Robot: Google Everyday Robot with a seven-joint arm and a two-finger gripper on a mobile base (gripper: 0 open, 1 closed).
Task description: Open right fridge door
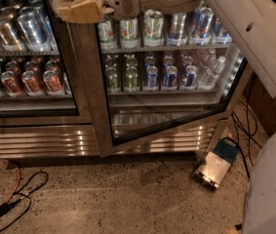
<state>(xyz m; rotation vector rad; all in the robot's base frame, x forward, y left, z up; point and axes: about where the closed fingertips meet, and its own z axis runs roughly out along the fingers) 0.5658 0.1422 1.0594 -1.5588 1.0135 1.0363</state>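
We find the gripper (74,8) in the upper left of the frame, against the top of the left-hand stile of the right fridge door (167,118); we cannot tell whether it is clenched on that edge or merely resting there. The door fills the centre and right of the frame and stands ajar, its lower rail angling out from the cabinet, so we judge the pulling step to be in hand. The next move calls for drawing the free edge outward in an arc about the right-hand hinge, with the arm (245,28) kept clear of the pane.
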